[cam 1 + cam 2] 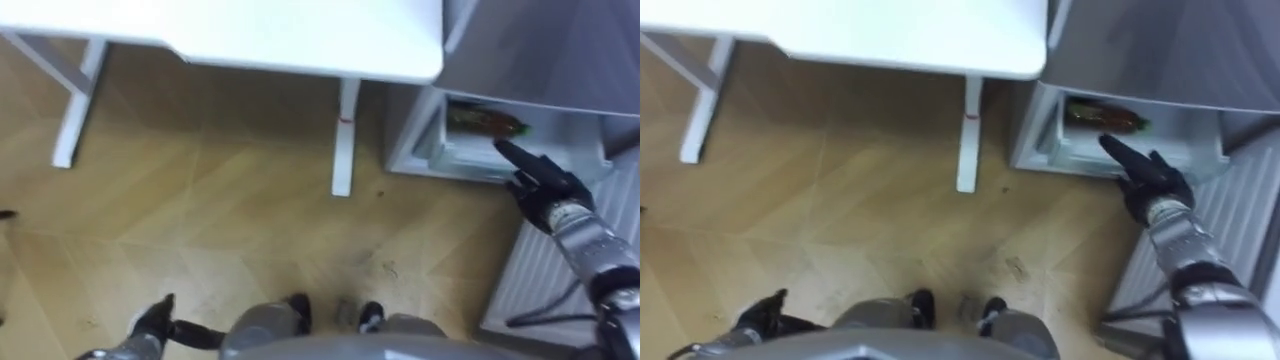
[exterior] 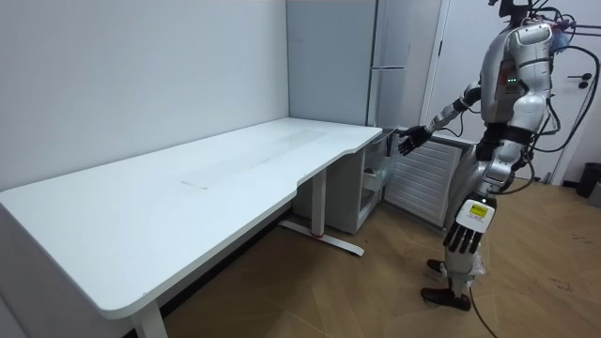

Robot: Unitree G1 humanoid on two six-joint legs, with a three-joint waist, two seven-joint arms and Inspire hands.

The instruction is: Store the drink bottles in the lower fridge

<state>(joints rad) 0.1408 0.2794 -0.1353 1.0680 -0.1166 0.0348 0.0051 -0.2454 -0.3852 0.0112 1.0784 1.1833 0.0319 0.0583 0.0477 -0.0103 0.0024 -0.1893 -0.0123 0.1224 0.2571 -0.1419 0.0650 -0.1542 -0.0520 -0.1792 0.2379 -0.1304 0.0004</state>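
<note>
A dark drink bottle [image 1: 487, 122] [image 1: 1105, 116] lies on its side inside the open lower fridge compartment [image 1: 455, 160], low on the floor beside the table. My right hand [image 1: 540, 185] [image 1: 1148, 175] reaches out just in front of that compartment with straight fingers pointing at the bottle, holding nothing. In the room view the same hand [image 2: 406, 141] is stretched toward the fridge [image 2: 371, 188]. My left hand [image 1: 150, 322] [image 2: 467, 230] hangs by my side, relaxed and empty.
The white table [image 1: 300, 40] stands to my left of the fridge, with its leg [image 1: 345, 140] close to the compartment. The fridge door [image 1: 560, 270], ribbed on the inside, is swung open at my right. Wooden floor lies in front of me.
</note>
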